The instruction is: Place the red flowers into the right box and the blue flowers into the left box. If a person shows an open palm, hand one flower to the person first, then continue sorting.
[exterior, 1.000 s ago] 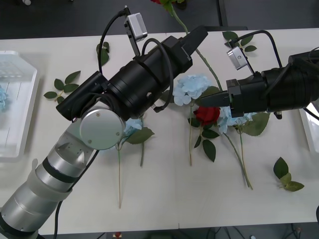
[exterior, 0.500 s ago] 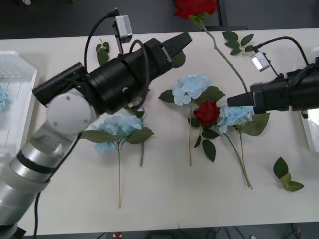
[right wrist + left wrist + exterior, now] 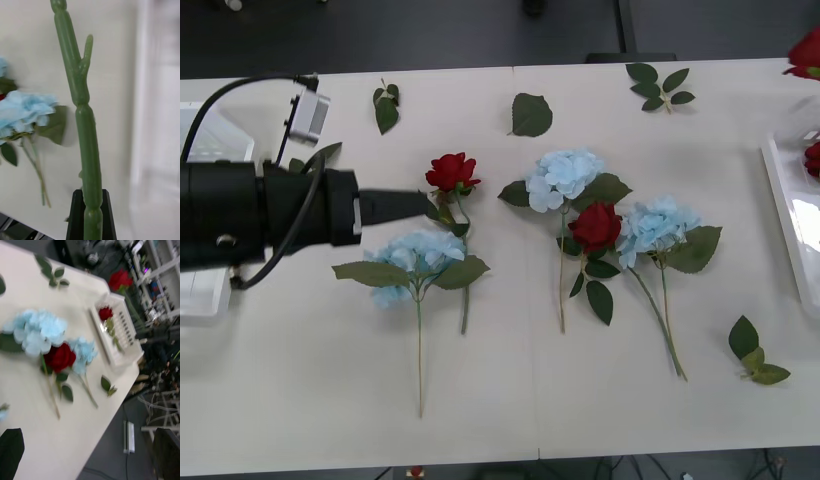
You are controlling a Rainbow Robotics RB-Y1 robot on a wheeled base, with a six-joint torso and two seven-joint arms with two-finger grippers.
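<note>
The right hand (image 3: pixel 89 215) is clamped on the held rose stem (image 3: pixel 80 93), its two black fingers pressed flat against either side. The stem is smooth moulded green plastic, thick, jointed in segments, with one short side stub beyond the hand. Beside this hand lies the pale wall of the right box (image 3: pixel 157 112); on the other side a blue flower (image 3: pixel 26 110) lies on the bench (image 3: pixel 108 56). The held rose head (image 3: pixel 805 50) is deep red with tightly layered petals and stands above the right box (image 3: pixel 780 200), a shallow white tray with a raised rim that contains one red rose (image 3: pixel 812 158). The left hand (image 3: pixel 420 205) is fully open and holds nothing; its black fingers (image 3: pixel 11 450) stand wide apart. Just ahead of its tip lies a second red rose (image 3: pixel 452 172) on a thin leafy stem. Just beside the tip lies a blue flower (image 3: pixel 415 255), a wide cluster of small pale petals with broad green leaves. Farther ahead lie two more blue flowers (image 3: pixel 565 175) with a third red rose (image 3: pixel 595 225) between them. The left box (image 3: pixel 210 295) lies behind the left hand, under the arm.
</note>
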